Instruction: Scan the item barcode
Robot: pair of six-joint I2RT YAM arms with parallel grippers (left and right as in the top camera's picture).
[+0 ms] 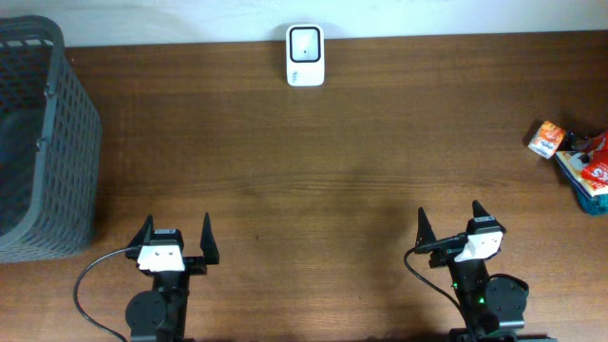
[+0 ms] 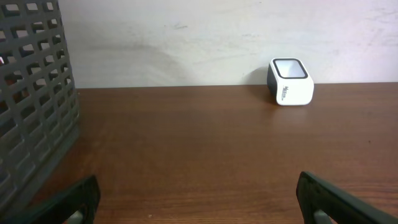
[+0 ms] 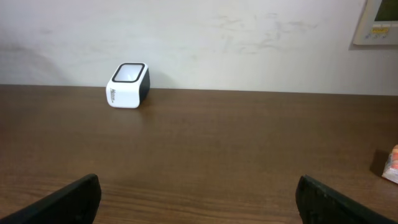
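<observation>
While both sets of fingers stand spread wide with nothing between them, I see the left gripper [image 1: 177, 223] and the right gripper [image 1: 448, 211] hovering low at the near edge of the table [image 1: 313, 171]. Beyond them, the white scanner [image 1: 305, 55] stands at the far edge against the wall, its window facing up. A small orange packet [image 1: 546, 140] lies at the far right, just beside a pile of red-and-blue packets [image 1: 589, 173], and a grey basket [image 1: 38, 142] fills the left end.

table [image 1: 332, 171]: matt wood | scanner [image 1: 305, 55]: glossy plastic | basket [image 1: 68, 142]: matt plastic lattice
</observation>
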